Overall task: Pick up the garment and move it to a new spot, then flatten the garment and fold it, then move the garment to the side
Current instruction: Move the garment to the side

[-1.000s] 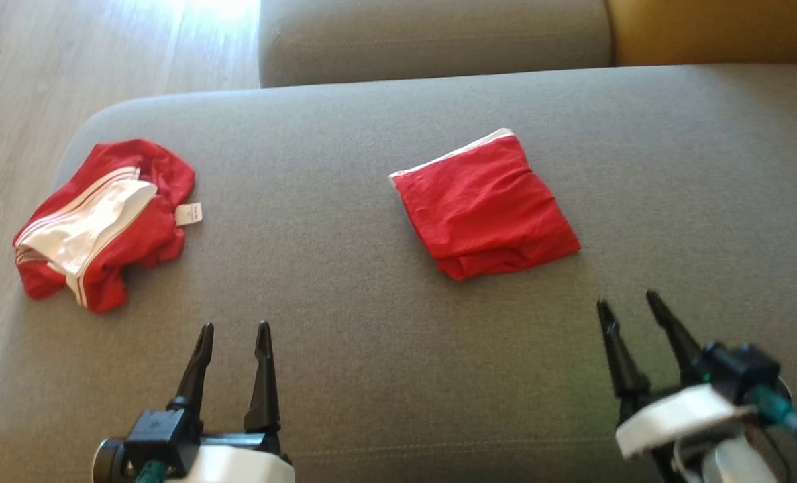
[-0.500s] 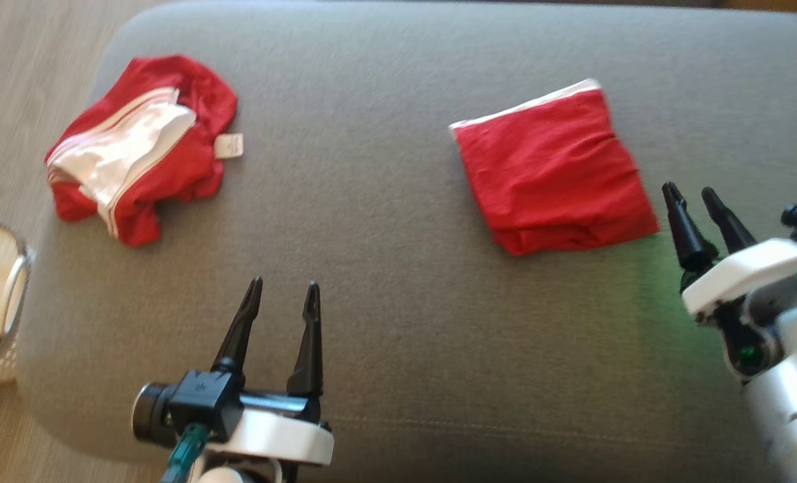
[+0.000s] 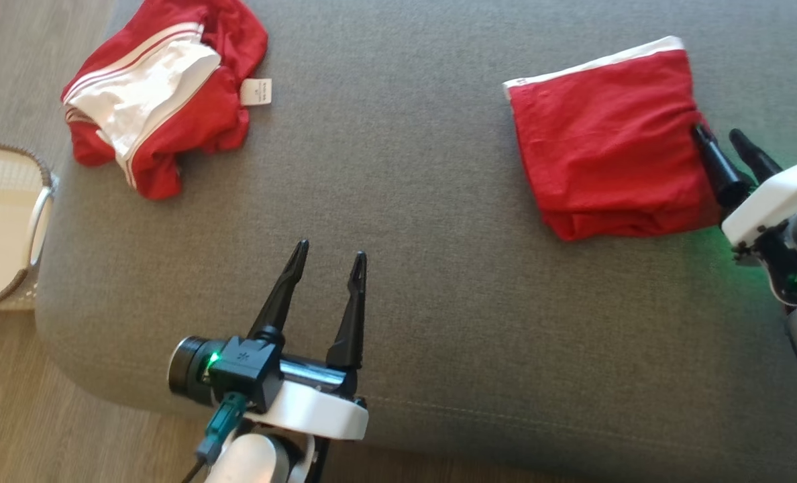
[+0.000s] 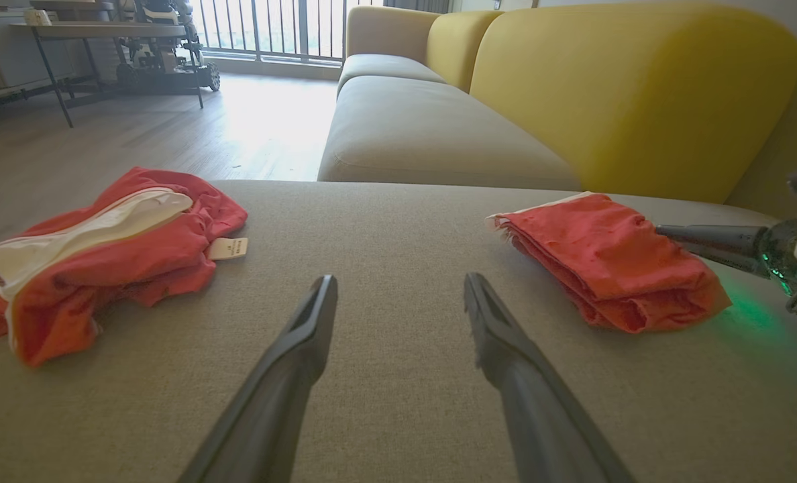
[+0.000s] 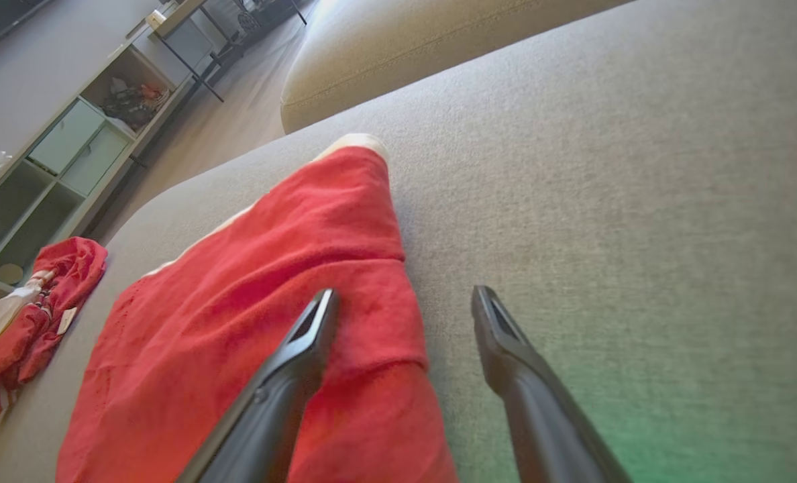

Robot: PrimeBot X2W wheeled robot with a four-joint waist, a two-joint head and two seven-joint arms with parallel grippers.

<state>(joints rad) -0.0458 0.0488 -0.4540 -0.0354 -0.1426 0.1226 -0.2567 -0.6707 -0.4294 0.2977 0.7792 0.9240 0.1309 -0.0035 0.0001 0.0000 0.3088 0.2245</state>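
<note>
A folded red garment with a white hem (image 3: 606, 141) lies at the right of the grey sofa seat (image 3: 405, 201). My right gripper (image 3: 717, 133) is open at its right edge. One finger is over the red cloth and the other over the bare cushion, as the right wrist view shows (image 5: 405, 298). The folded garment (image 5: 257, 315) has nothing clamped on it. A crumpled red-and-white garment (image 3: 157, 100) with a tag lies at the far left. My left gripper (image 3: 330, 251) hovers open over bare cushion near the front edge, apart from both garments.
A pale wicker basket (image 3: 36, 221) stands on the wooden floor (image 3: 70, 429) off the seat's left end. A yellow backrest (image 4: 626, 87) rises behind the folded garment. A shelf unit (image 5: 56, 154) stands across the room. Bare cushion lies between the two garments.
The head camera has tilted down, shifting the whole picture. My right gripper has gone forward from the bare cushion to the folded garment's right edge. Both grippers stay open.
</note>
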